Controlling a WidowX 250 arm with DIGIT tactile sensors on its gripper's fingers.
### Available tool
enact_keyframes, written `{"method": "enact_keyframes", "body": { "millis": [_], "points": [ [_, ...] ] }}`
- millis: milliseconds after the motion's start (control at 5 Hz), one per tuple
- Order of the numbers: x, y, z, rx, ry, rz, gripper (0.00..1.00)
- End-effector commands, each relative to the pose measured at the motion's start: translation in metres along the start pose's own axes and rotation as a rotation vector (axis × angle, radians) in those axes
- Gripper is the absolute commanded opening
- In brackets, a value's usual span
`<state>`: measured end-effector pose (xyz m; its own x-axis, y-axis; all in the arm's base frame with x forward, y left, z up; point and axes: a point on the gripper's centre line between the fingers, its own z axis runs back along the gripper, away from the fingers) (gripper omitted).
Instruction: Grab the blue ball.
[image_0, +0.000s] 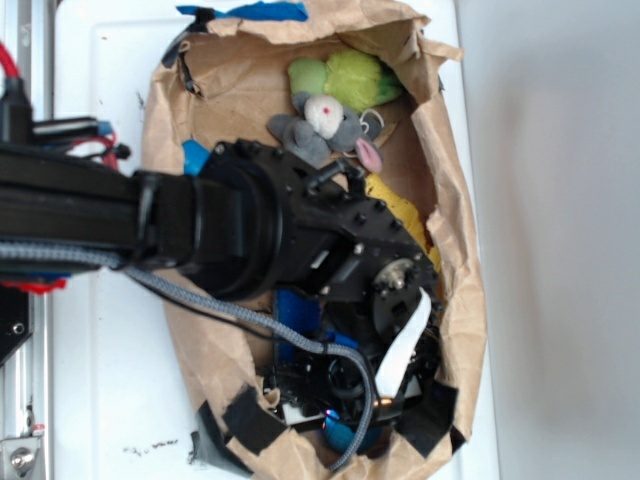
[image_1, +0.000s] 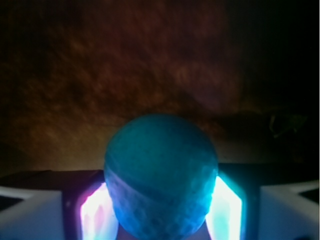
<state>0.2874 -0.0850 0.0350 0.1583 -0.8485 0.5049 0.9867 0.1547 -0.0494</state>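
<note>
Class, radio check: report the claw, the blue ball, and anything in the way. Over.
Claw shut on the blue ball, glowing pads against both its sides. Ball low in the paper bag. Nothing visible in the way. Over.

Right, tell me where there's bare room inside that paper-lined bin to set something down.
Little is free. Bare brown paper shows along the bin's upper left wall, left of the green plush toy and grey stuffed mouse. The lower end is crowded: the black gripper holds the teal ball there.
</note>
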Motion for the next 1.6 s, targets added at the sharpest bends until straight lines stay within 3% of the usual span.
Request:
{"method": "enact_keyframes", "body": {
  "millis": [0,400,600,800,1000,1200,1400],
  "points": [
    [0.008,-0.008,0.01,0.051,0.01,-0.054,0.0],
    [-0.002,-0.008,0.078,0.081,-0.059,0.123,0.0],
    [-0.005,-0.005,0.103,0.052,0.0,0.28,0.0],
    [-0.019,-0.011,0.118,0.011,0.136,0.448,0.0],
    [-0.024,-0.019,0.131,0.039,0.292,0.618,0.0],
    [-0.027,-0.021,0.143,0.072,0.357,0.779,0.0],
    [-0.027,-0.023,0.156,0.199,0.311,0.939,0.0]
  ]
}}
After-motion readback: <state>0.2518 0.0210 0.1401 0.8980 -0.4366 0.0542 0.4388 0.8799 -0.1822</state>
